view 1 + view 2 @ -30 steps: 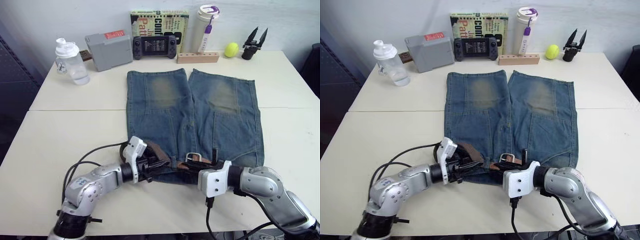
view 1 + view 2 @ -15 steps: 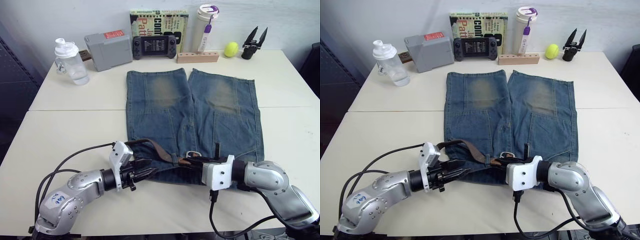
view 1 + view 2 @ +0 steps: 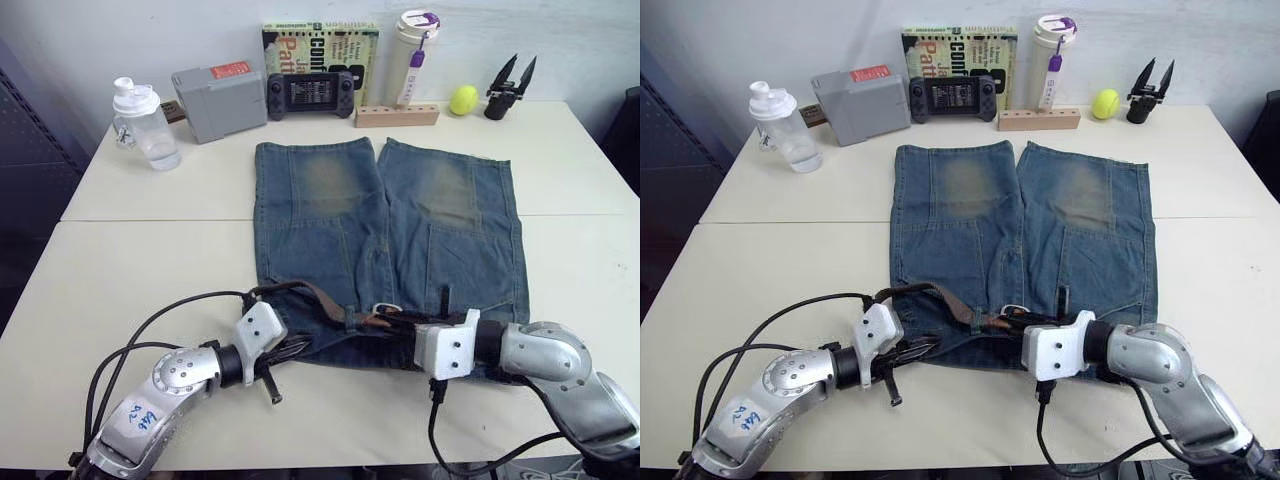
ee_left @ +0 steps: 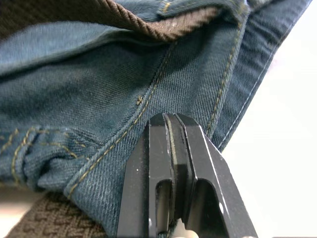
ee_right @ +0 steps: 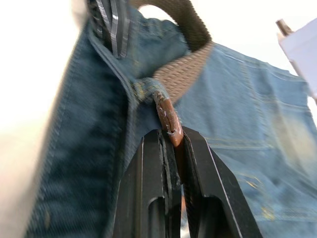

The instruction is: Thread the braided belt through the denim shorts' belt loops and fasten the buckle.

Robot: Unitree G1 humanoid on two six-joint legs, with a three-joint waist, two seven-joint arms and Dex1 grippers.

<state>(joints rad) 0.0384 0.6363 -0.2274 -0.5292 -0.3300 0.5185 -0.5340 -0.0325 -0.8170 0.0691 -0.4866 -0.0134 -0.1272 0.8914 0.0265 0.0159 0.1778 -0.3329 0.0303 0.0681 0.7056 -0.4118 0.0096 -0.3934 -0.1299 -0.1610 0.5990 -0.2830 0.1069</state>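
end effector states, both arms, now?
Left end effector: shut, tips on the denim shorts, gripping nothing visible.
Right end effector: shut on the braided belt.

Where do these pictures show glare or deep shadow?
Right wrist view: the table glares white beside the denim shorts. Left wrist view: shadow darkens the denim under the braided belt. Left eye view: even light, only soft shadows.

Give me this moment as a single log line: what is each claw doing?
left gripper: shut, at denim shorts waistband | right gripper: shut on braided belt brown end | buckle: unfastened | belt partly threaded
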